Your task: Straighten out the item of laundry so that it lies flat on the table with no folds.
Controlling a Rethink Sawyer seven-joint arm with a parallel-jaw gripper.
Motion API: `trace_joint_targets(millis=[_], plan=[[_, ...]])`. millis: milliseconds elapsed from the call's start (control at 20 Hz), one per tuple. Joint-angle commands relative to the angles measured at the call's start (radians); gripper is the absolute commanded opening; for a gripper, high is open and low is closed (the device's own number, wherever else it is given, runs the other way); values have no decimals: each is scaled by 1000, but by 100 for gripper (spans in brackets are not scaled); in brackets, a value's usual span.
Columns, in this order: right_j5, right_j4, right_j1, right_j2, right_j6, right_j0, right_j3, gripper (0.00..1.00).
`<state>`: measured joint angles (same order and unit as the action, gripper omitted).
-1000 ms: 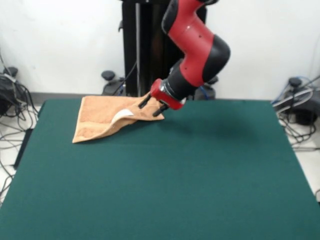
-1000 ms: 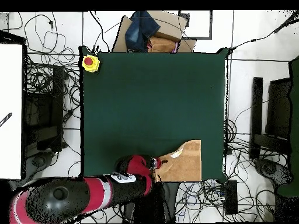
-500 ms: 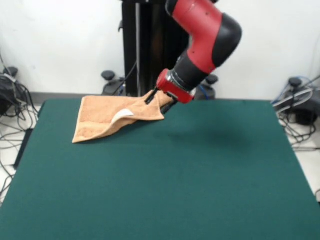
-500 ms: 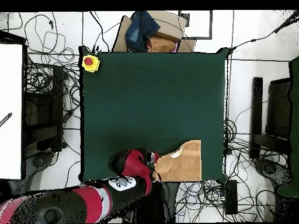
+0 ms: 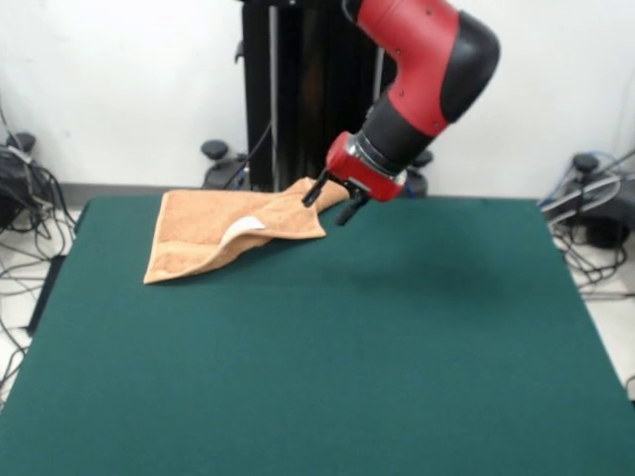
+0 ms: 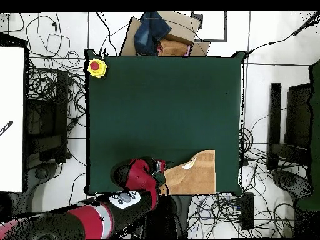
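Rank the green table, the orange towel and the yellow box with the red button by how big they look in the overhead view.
1. green table
2. orange towel
3. yellow box with the red button

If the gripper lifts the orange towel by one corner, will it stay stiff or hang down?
The towel probably hangs limp: it already lies folded, one corner turned over. It looks light, so the open gripper should lift it easily. On the felt-like table it would likely drag, not slide.
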<state>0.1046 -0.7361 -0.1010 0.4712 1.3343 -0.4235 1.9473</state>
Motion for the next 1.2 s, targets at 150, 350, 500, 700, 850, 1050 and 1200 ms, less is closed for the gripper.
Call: trace_joint_targets(millis=[150,350,500,700,850,1050,1200], plan=[[-269,-8,164,-118,217,-16,-129,100],[-332,4,235,-85,213,-36,-203,100],[-346,-6,290,-62,230,-55,-259,100],[-303,-92,423,-2,313,-105,-374,100],[-252,-195,502,31,397,-152,-429,100],[-292,-241,558,82,437,-189,-479,100],[-269,-251,589,91,420,-193,-492,100]])
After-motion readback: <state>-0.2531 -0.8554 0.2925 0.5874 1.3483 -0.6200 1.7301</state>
